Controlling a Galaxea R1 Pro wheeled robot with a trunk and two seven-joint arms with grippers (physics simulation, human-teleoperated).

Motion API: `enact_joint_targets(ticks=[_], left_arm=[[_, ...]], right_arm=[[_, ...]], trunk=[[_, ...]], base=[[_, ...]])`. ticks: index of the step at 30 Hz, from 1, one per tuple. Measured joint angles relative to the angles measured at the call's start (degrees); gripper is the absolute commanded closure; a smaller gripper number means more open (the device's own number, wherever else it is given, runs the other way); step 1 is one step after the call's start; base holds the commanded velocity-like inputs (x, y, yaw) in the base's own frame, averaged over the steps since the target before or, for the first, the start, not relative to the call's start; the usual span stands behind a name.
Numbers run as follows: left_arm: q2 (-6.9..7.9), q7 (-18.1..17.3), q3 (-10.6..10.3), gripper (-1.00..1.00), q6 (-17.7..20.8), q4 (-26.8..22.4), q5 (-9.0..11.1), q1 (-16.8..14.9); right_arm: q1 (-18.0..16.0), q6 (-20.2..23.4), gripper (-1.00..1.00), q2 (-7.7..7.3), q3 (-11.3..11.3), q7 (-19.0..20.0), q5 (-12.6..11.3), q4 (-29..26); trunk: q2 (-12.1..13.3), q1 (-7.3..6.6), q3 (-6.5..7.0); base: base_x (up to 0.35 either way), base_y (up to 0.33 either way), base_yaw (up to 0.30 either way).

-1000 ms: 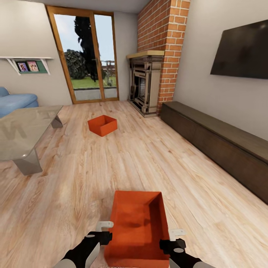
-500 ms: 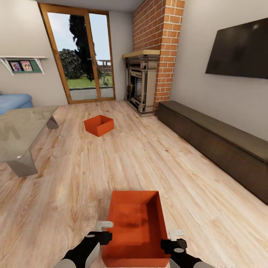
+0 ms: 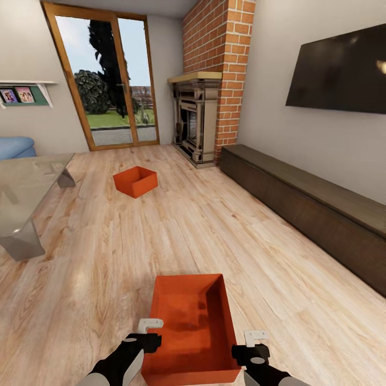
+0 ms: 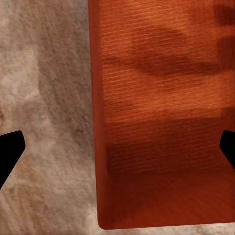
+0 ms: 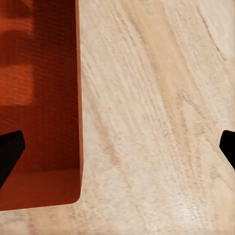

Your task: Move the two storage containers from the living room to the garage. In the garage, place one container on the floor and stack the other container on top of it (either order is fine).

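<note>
Orange near container [image 3: 190,327] lies between both tools as the view swung right.

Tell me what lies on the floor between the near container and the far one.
Nothing: in the head view, only bare wood-plank floor stretches from the near container to the far container. The glass table stands off to the left of that stretch.

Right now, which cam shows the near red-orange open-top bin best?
Head view: the near red-orange open-top bin shows whole on the wood-plank floor, both grippers flanking it. Left wrist view shows its inside and one wall; right wrist view shows one corner.
</note>
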Motion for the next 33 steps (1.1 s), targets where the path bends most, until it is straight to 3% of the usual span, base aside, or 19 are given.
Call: enact_joint_targets(ticks=[33], left_arm=[[0.38,0.01,-0.27,-1.00,-0.10,0.18,-0.08,0.00]], right_arm=[[0.00,-0.08,-1.00,0.27,0.08,0.66,0.08,-0.93]], trunk=[[0.00,0.00,0.00]], base=[[0.000,0.000,0.000]])
